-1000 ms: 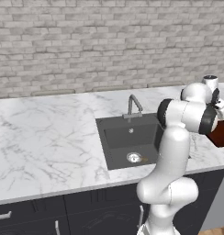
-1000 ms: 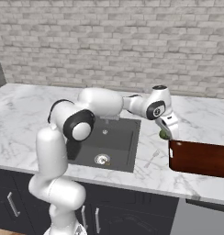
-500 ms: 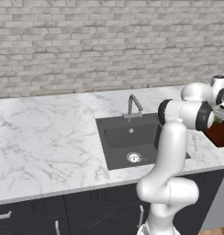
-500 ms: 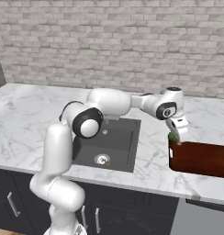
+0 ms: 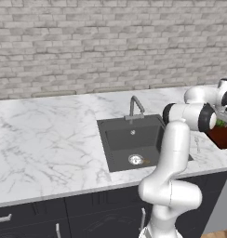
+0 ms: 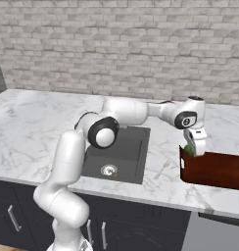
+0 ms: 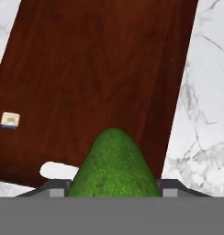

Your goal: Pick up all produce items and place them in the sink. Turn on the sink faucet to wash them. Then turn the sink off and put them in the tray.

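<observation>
You have the green fruit (image 7: 114, 165) clamped in the hand (image 6: 194, 147), and it sits above the near-left end of the tray (image 6: 214, 169). In the hand view the fruit's bumpy green skin swells up between the two finger tips, with the tray's dark reddish-brown floor (image 7: 100, 78) spread out beneath it. In the right base view a sliver of green (image 6: 188, 148) shows just behind the tray's near wall, right beside the hand, which points down at the tray's corner. In the left base view the same green (image 5: 221, 123) peeks out under the hand (image 5: 225, 114), just over the tray (image 5: 222, 136) at the right edge of the picture.

On the tray floor in the hand view you can see a small pale square label (image 7: 10, 120) near its left edge.

The tray rests on the white marble table (image 6: 160, 169), to the right of the sink (image 6: 124, 157). A small tan-brown piece (image 5: 144, 161) lies in the basin beside the round silver drain (image 5: 135, 159); in the right base view it shows next to the drain (image 6: 108, 170) too. The sink faucet (image 5: 134, 106) stands at the back rim of the sink (image 5: 134, 142), its neck bent toward the basin. You cannot tell from these views whether water is running.
</observation>
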Robot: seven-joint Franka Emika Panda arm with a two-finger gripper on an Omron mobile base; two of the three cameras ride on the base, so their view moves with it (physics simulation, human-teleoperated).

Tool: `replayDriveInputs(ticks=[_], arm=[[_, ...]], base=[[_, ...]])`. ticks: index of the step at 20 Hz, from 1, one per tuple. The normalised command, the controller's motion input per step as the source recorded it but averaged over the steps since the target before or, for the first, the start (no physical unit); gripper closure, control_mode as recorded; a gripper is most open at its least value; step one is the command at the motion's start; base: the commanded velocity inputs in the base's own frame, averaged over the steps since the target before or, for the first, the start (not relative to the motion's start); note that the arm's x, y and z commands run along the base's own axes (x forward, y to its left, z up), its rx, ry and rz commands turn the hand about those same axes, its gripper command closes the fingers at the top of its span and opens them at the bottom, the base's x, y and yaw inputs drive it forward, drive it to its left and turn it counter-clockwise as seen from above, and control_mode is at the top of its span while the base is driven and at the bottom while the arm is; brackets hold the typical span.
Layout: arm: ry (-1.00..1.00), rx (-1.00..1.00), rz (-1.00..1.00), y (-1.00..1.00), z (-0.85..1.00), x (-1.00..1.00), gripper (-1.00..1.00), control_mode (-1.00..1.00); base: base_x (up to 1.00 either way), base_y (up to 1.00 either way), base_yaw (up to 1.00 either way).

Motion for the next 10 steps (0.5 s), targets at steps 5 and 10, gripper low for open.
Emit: replayDriveInputs(ticks=[5,10], arm=[[0.00,0.00,-0.06,0.00,-0.43,0.00,1.00,-1.00],[0.00,0.00,-0.05,0.00,-0.33,0.00,1.00,-1.00]], base=[[0.00,0.00,0.00],[0.00,0.00,0.00]])
